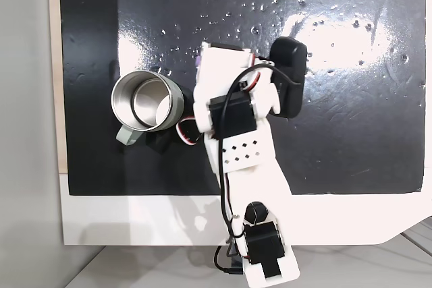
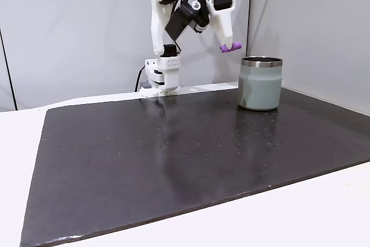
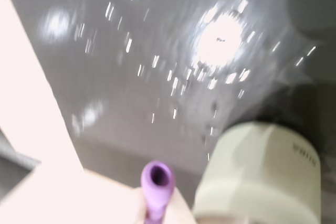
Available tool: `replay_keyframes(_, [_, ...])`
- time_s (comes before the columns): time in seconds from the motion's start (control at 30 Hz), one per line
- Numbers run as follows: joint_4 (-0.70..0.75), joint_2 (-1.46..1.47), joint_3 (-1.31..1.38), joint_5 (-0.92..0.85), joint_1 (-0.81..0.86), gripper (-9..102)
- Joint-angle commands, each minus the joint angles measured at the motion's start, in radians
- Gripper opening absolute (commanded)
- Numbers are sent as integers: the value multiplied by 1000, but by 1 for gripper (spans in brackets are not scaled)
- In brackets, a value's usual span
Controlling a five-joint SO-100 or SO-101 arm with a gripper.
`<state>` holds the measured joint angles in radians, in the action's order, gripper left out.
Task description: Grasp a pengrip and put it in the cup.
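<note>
We see the claw (image 2: 230, 47) closed on the pengrip (image 2: 229, 47), holding it up in the air, well clear of the black mat (image 2: 173, 160). The cup (image 2: 261, 83) stands upright on the mat, below the claw and just to its right in the side fixed view. In the wrist view the pengrip's (image 3: 157, 183) open end faces the camera.

A black mat (image 2: 173, 160) covers most of a white table (image 2: 324, 212). The mat is glossy, flecked with small white glare specks and broad bright patches of reflected light. Behind the table stand plain pale grey walls (image 2: 75, 27), meeting at a vertical seam. A wooden strip (image 1: 54, 65) edges the mat on the left in a fixed view.
</note>
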<state>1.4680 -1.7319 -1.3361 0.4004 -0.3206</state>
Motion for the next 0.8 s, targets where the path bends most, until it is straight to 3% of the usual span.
replay_keyframes(0.0, [-40,-74,25,-61,-107,0])
replay_keyframes(0.3, [-89,-92,26,-172,-330,0])
replay_keyframes(0.77, [-155,-83,12,-259,-414,0])
